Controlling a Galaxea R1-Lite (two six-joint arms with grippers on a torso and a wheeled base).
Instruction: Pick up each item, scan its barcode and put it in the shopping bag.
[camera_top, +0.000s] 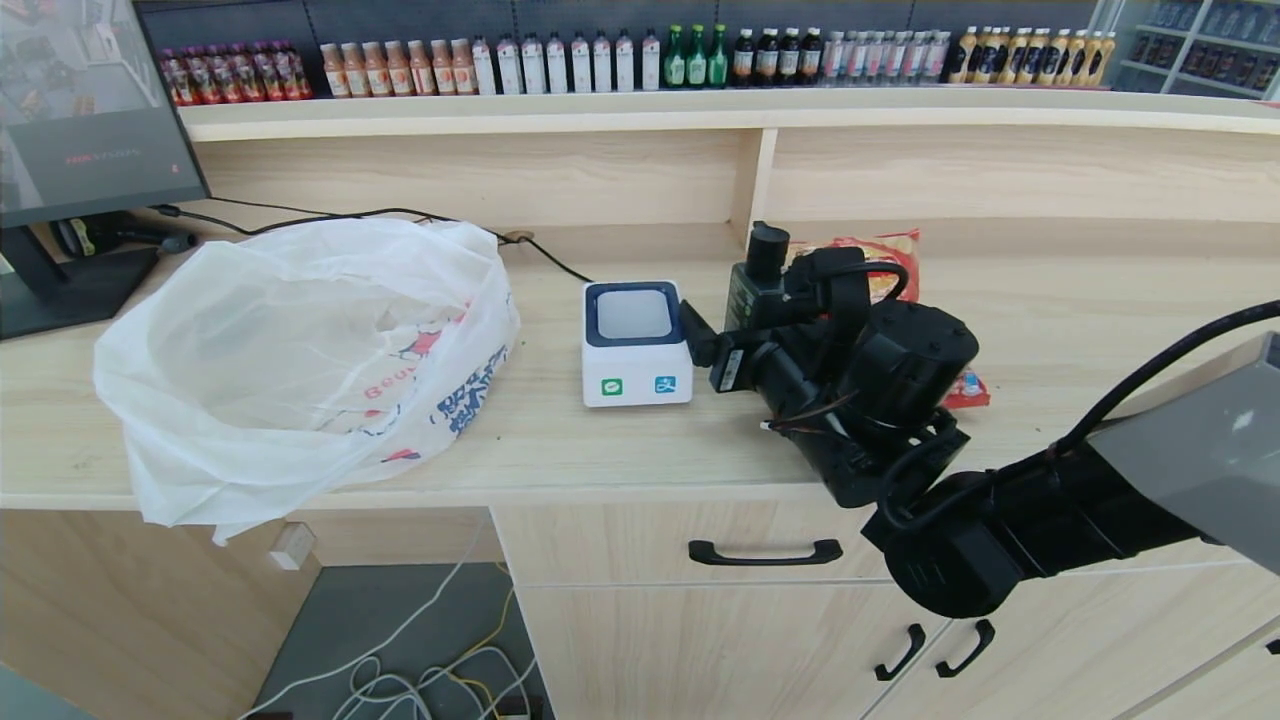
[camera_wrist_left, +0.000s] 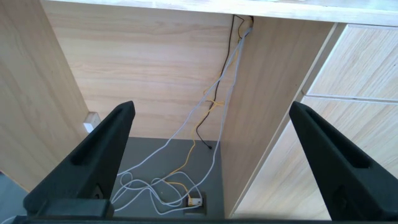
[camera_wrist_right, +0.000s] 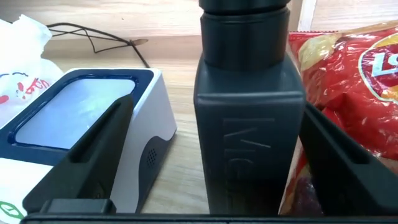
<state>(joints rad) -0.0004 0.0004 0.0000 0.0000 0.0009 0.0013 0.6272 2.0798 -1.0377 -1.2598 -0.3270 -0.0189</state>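
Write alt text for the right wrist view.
A dark grey bottle stands upright between the open fingers of the right gripper. A white scanner with a blue-rimmed window sits on one side, a red chip bag on the other.

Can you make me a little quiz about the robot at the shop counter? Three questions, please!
1. True or false: the dark bottle stands between the jaws of the right gripper.
2. Pick one: what sits on the counter between the shopping bag and the dark bottle? A) the scanner B) a banana C) a teddy bear
3. Fill the gap: the jaws of the left gripper are ____ (open or shut).

Key: 1 true; 2 A; 3 open.
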